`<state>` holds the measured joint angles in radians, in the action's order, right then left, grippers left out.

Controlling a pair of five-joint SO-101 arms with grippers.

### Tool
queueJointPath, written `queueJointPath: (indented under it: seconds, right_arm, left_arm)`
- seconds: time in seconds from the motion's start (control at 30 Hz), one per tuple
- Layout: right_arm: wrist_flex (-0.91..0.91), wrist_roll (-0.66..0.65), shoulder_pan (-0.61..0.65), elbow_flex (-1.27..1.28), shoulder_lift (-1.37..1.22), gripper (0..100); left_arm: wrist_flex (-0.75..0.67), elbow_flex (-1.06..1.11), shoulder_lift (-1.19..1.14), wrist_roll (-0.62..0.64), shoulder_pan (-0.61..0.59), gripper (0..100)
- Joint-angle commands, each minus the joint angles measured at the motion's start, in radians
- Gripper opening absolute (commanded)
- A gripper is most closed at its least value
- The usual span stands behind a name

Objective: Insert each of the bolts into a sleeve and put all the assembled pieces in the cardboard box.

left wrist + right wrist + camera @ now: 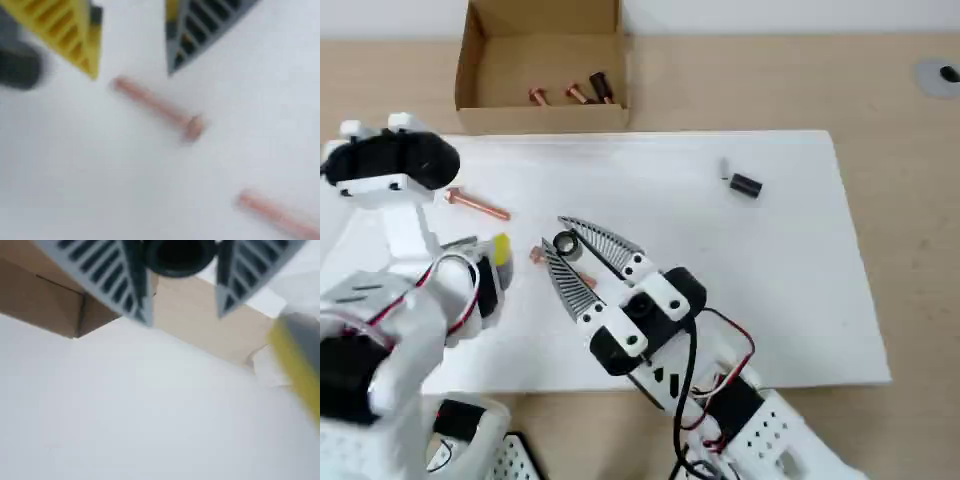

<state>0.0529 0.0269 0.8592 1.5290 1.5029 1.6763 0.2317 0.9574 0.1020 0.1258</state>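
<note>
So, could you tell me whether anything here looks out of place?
Nothing spilled or damaged. Only the short black cylindrical sleeve lies alone on the white mat, far from the loose copper bolts.

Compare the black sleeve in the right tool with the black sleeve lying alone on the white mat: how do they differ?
The held sleeve is clamped between the fingers of the right tool; the loose sleeve lies free on the white mat, touching no tool. The held sleeve turns its open bore up toward the high camera; the loose sleeve lies on its side. Both are short black cylinders.
</note>
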Motion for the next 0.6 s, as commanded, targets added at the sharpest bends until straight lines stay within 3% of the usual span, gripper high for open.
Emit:
queueJointPath:
  seconds: [0.0, 0.1, 0.33, 0.43, 0.57]
  right_arm:
    - [0.008, 0.005, -0.082, -0.028, 0.016, 0.9]
    - [-0.080, 0.006, -0.150, -0.047, 0.016, 0.9]
    - [-0.287, -0.008, -0.236, -0.002, 0.008, 0.9]
    - [-0.374, -0.051, -0.236, -0.004, 0.008, 0.9]
    - [-0.445, -0.091, -0.271, -0.012, 0.008, 0.9]
  left_arm:
    - [0.002, 0.135, -0.030, -0.025, -0.094, 10]
    - [0.000, 0.141, -0.134, -0.095, -0.150, 10]
    - [-0.003, 0.087, -0.561, -0.176, -0.149, 10]
    - [0.006, -0.032, -0.691, -0.130, -0.118, 10]
    - [0.077, -0.180, -0.817, 0.020, -0.029, 10]
